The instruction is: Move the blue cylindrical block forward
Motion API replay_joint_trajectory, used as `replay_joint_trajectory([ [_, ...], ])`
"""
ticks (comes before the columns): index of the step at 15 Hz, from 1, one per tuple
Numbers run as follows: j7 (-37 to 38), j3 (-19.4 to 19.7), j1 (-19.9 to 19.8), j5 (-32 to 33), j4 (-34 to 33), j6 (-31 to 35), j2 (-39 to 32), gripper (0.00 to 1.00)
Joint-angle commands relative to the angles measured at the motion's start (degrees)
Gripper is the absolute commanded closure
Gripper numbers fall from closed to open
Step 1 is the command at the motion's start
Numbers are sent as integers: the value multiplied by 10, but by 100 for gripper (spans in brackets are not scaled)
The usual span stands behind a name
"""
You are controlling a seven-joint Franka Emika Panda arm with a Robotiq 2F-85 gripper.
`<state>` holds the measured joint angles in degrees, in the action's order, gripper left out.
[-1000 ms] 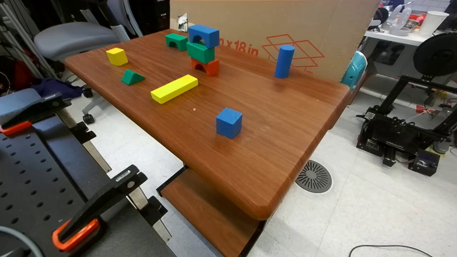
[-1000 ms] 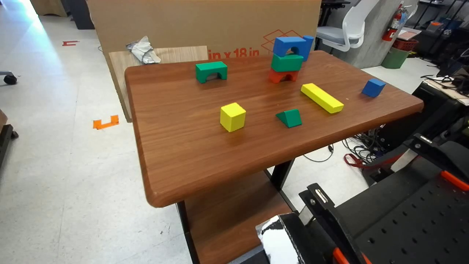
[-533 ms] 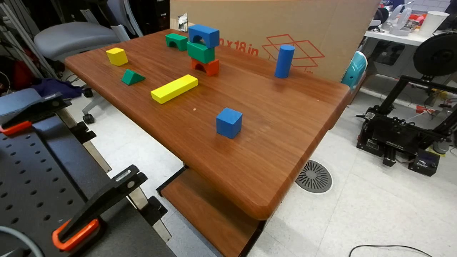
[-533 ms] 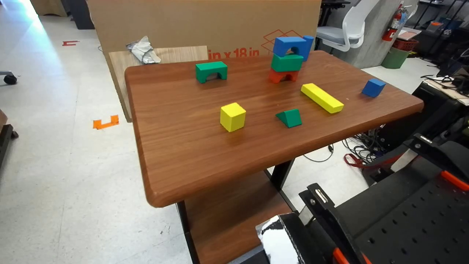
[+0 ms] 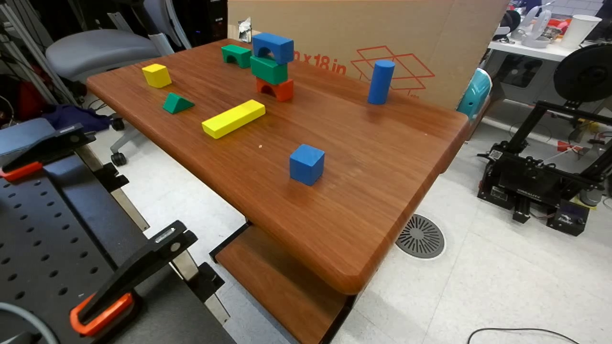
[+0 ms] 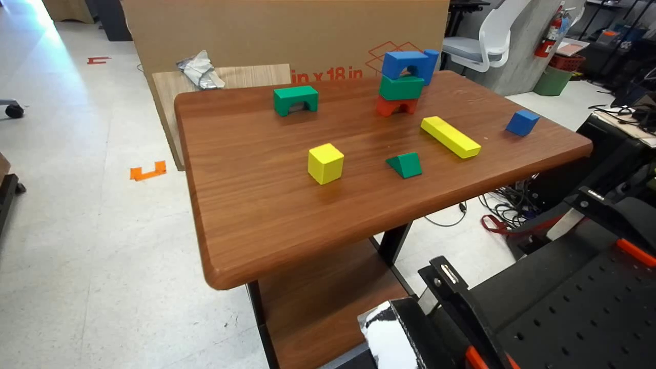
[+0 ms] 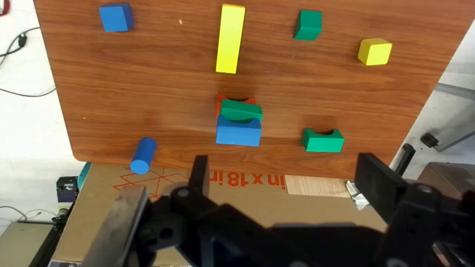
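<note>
The blue cylindrical block (image 5: 381,82) stands on end, well apart from the stack (image 5: 271,68); the fingers (image 7: 378,185) are spread wide, presumably to admit it.

The end effector (image 7: 283,167) is black — with round screws (image 7: 183,192)
</note>
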<state>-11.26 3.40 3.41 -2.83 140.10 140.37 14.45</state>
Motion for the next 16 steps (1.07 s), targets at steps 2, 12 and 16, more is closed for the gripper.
replay_joint_trajectory([
  [2, -90, 33, -8, -78, -106, -17, -121, 0],
  [12, -52, 24, -91, -60, -337, -82, -333, 0],
  [16, -62, 11, -116, -70, -414, -130, -393, 0],
])
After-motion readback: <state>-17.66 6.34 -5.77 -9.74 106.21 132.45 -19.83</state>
